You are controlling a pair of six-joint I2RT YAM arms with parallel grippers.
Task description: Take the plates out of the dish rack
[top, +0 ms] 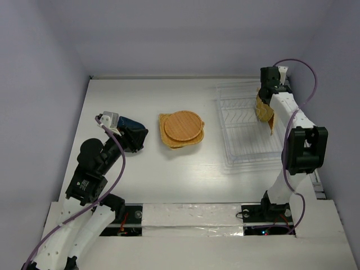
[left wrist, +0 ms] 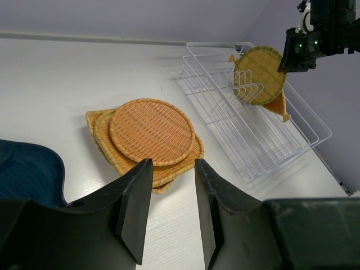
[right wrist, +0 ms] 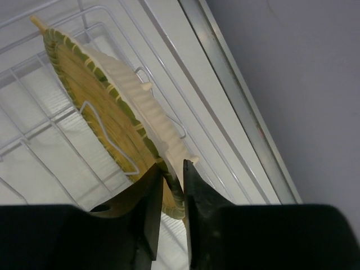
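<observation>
White counter (top: 169,185): woven plates (top: 181,129) stacked ahead of the left tool (left wrist: 172,163), blue plate (left wrist: 28,169) beside it, dish rack (top: 247,154) beneath the right tool (right wrist: 172,169).

No writing, label, brand name, number or sign can be read in any view. The stacked woven plates (top: 181,128) in the middle of the surface (top: 140,169) show plain faces. So do the upright plate (left wrist: 260,66) in the dish rack (top: 247,152) at the far right and the dark blue plate (left wrist: 28,169) at the left.
</observation>
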